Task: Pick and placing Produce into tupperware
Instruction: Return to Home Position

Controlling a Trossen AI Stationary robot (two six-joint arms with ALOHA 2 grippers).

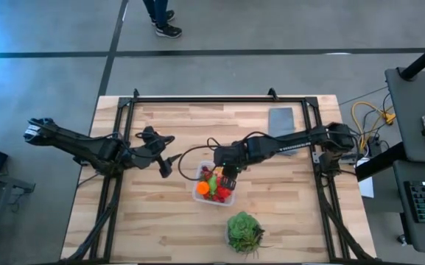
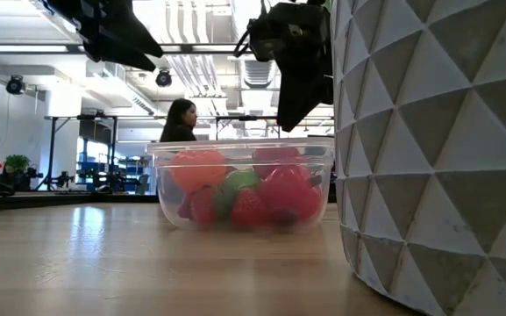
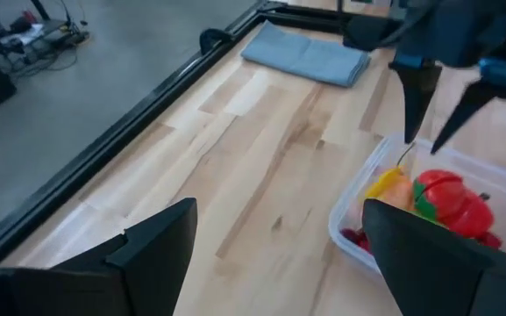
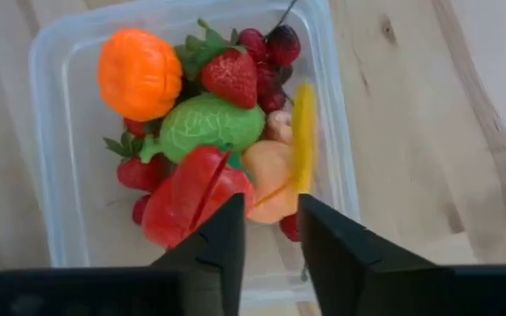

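The clear tupperware point(image 1: 197, 193) stands mid-table, holding the produce point(image 4: 207, 123): an orange piece, a strawberry, a lime-green piece, a red tomato-like piece, a yellow strip and dark red berries. My right gripper point(image 1: 229, 179) hovers just above the container's right half, fingers pointing down, slightly open and empty point(image 4: 270, 241). In the low view it hangs above the rim point(image 2: 293, 118), clear of the produce. My left gripper point(image 1: 165, 166) waits left of the container, wide open and empty point(image 3: 279, 254).
A grey folded cloth point(image 1: 282, 121) lies near the far right corner. A potted green plant point(image 1: 243, 230) stands near the near edge, and its white faceted pot point(image 2: 437, 149) fills the low view's right. A black frame rail point(image 1: 219, 99) borders the table. A person point(image 2: 179, 121) is in the room behind.
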